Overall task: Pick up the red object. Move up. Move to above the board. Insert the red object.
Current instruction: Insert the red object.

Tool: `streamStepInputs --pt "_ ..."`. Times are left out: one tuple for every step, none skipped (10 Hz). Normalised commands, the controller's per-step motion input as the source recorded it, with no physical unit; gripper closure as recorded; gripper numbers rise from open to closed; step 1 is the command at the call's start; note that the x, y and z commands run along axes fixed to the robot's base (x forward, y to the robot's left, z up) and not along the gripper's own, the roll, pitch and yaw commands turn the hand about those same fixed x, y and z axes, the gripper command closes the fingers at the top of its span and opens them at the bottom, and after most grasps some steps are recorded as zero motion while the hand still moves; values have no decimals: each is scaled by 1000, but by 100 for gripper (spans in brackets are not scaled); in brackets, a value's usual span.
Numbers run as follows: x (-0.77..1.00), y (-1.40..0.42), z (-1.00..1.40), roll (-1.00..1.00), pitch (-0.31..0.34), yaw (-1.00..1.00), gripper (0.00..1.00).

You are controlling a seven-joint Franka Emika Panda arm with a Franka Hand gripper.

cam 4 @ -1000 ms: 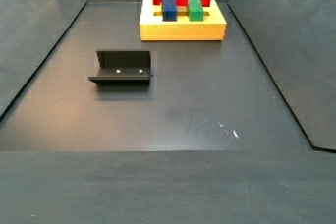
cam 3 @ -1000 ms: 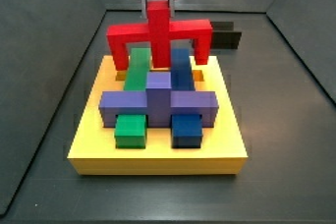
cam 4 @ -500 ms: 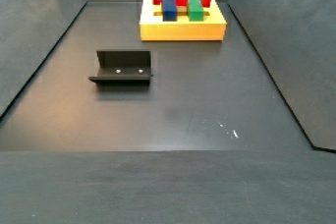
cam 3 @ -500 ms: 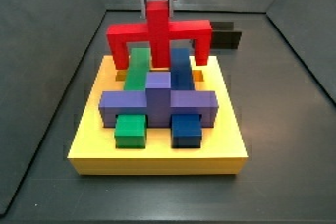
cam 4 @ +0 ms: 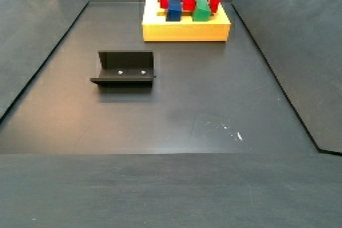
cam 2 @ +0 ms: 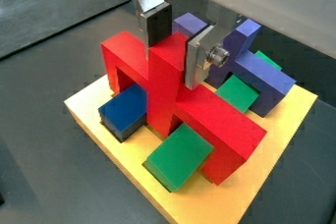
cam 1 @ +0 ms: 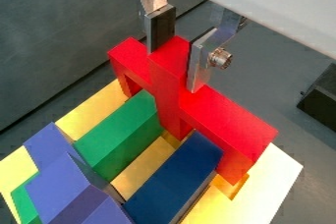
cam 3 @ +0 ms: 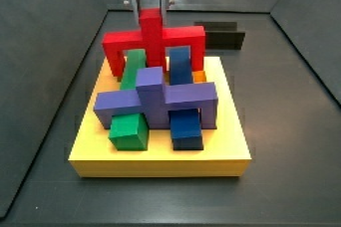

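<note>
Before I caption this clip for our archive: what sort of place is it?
Likely a robot test cell, not a home or shop: a bare dark walled floor with a bolted-down fixture, and a gripper holding a red object over a yellow board.

Light is even and fairly bright in all views, with colours saturated and little noise. In both wrist views the end effector (cam 1: pixel 182 39) is sharp, its silver fingers (cam 2: pixel 205 57) catching pale highlights, and the grey floor behind it is about as sharp. The red object (cam 1: pixel 184 95) shows a mild sheen on its upper faces. In a side view the dark tabletop (cam 4: pixel 174 122) carries a broad, dull glare patch near the fixture (cam 4: pixel 124 69). Shadows beside the board (cam 3: pixel 160 156) are faint and short.
</note>
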Motion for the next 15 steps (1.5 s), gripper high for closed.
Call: streamStepInputs --pt "260 -6 -126 19 51 0 100" --pt "257 0 -89 43 90 -49 100" --pt "240 0 -63 63 104 -69 100" --pt "231 0 -74 77 106 -69 100" --pt "154 0 -111 86 87 -74 100" --pt "0 0 -194 93 49 -97 100" --pt "20 -11 -154 59 41 -74 100" --pt "0 0 -234 107 33 -26 100" --pt "111 -111 -174 73 37 0 100" --pt "169 -134 -191 57 57 -14 100" --pt "134 -49 -254 70 54 -57 100" --pt "363 -17 -320 77 114 -86 100" --pt "320 0 -317 46 100 -91 100" --pt "351 -103 -166 14 124 -14 100" --pt "249 -80 -111 0 126 0 100"
